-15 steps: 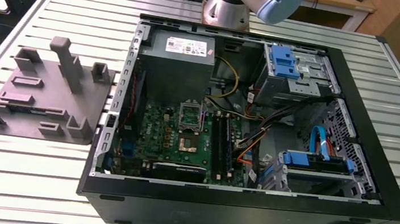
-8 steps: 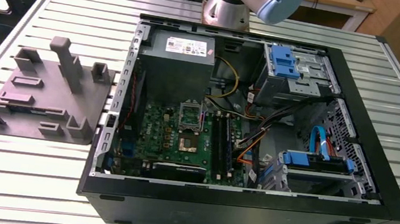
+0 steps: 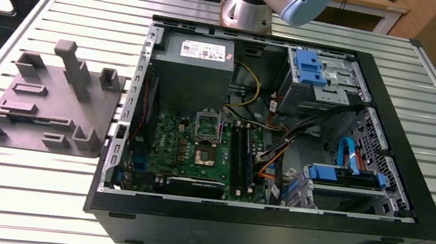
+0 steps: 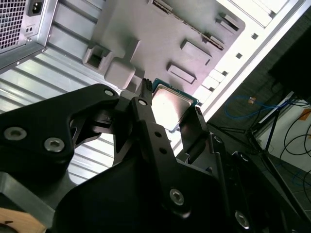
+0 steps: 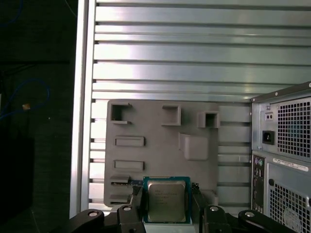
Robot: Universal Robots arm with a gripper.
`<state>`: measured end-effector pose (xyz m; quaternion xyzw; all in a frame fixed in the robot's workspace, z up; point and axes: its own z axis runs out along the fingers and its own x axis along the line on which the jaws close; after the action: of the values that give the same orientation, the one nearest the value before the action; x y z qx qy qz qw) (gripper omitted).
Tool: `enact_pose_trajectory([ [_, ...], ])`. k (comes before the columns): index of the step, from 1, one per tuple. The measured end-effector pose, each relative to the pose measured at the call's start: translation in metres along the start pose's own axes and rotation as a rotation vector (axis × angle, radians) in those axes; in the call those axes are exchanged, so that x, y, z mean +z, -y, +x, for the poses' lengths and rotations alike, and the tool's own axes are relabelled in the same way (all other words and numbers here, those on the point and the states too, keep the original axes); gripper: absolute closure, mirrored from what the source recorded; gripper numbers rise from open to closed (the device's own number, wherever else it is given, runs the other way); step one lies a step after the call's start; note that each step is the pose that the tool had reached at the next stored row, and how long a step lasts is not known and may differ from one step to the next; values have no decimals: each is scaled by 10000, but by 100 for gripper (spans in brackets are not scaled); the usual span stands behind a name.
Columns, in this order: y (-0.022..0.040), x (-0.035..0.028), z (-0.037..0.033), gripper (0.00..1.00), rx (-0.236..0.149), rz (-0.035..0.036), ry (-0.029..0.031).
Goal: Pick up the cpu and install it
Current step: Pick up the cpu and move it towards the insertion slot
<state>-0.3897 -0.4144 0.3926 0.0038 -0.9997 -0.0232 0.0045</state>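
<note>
The cpu [image 5: 166,200], a small square chip with a silver-grey metal top and a green rim, sits between the black fingers of my gripper [image 5: 166,194], which is shut on it. In the second wrist view the cpu [image 4: 170,104] is clamped by the gripper [image 4: 171,109] from two opposite edges. It hangs well above the grey moulded fixture tray [image 5: 160,145]. In the exterior view the green motherboard [image 3: 197,151] lies inside the open computer case, its socket [image 3: 204,151] uncovered and the metal frame [image 3: 206,122] raised.
The black computer case [image 3: 395,175] lies on its side on the slatted aluminium table [image 3: 42,200], with a grey power supply [image 3: 197,54], blue drive brackets [image 3: 308,67] and cables inside. The grey fixture tray [image 3: 45,107] stands to the exterior view's left of it. The case's rear panel [image 5: 286,160] is near the gripper.
</note>
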Motion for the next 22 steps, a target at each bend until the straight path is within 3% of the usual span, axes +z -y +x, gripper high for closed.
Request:
enact_pose_trajectory([
  [22, 0, 0, -51, 53, 0, -1, 1],
])
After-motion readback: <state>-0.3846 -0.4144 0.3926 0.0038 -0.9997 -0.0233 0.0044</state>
